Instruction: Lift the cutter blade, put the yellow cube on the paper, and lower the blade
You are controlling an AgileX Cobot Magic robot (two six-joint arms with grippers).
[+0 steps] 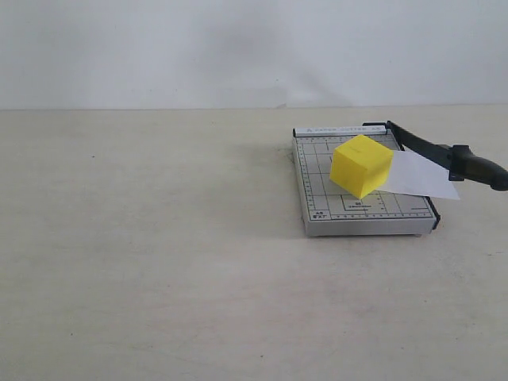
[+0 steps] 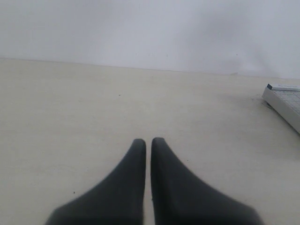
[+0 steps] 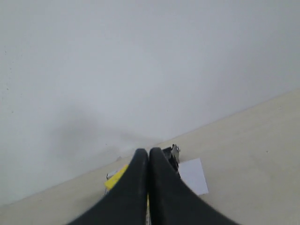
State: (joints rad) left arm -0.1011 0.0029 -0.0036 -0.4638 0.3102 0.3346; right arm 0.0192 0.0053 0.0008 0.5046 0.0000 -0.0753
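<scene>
The yellow cube [image 1: 361, 165] rests on the grey gridded cutter base [image 1: 317, 186], turned corner-forward. The white paper [image 1: 421, 176] lies to its right, sticking out past the base's right edge; whether it reaches under the cube is hidden. The cutter blade [image 1: 429, 147] runs from its far hinge out over the paper, and its black handle [image 1: 480, 168] hangs beyond the base, seemingly partly raised. Neither arm shows in the exterior view. My left gripper [image 2: 148, 139] is shut and empty over bare table. My right gripper [image 3: 148, 150] is shut and empty, with the cube [image 3: 116, 177] and paper [image 3: 194, 176] beyond it.
A pale tabletop [image 1: 143, 238] stretches to the left and front of the cutter, with a white wall [image 1: 238, 48] behind. A corner of the cutter base [image 2: 286, 101] shows at the edge of the left wrist view. The blade's metal hinge [image 3: 174, 153] peeks past my right fingers.
</scene>
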